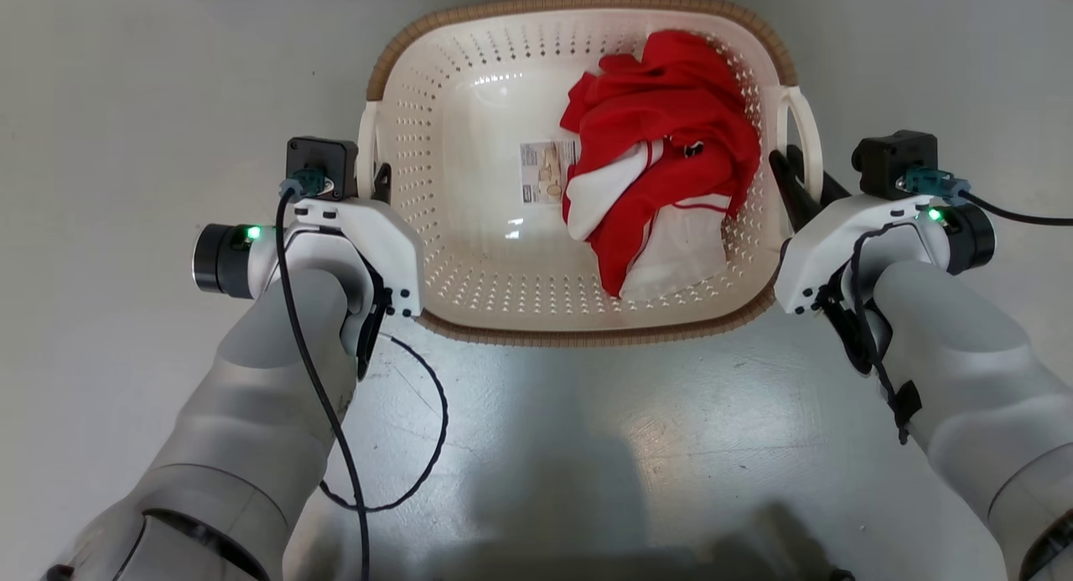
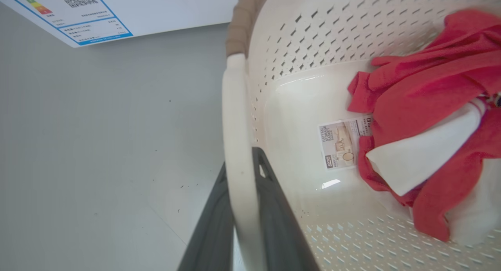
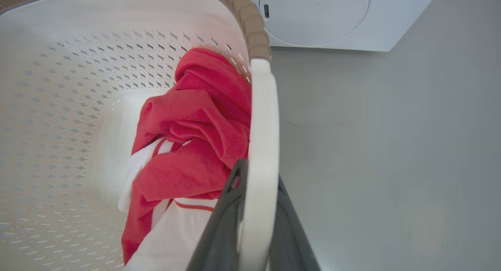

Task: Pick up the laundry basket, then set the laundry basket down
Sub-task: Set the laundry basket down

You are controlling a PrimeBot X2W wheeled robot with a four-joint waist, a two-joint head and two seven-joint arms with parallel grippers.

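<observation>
Left claw (image 2: 240,165): closed narrow on the left handle (image 2: 235,126), one dark finger on each side of the white loop. The handle covers the outer fingertip. In the head view the left claw (image 1: 382,183) is mostly hidden under the wrist housing.
Right claw (image 3: 260,173): pinched the same way on the right handle (image 3: 264,126), and the bottom edge cuts off the finger bases.
Laundry basket (image 1: 469,86): between the two claws, gripped at both side handles above the grey floor (image 1: 587,447). Whether its base touches the floor cannot be told.
Garment (image 1: 662,137): red and white, heaped towards the basket's right side and covering one edge of the paper label (image 1: 545,172).
Label print: too small to read.
Appliance (image 3: 321,20): white, beyond the basket, cropped by the top edge.
Cable (image 1: 419,447): black, looping on the floor beside the left forearm.
</observation>
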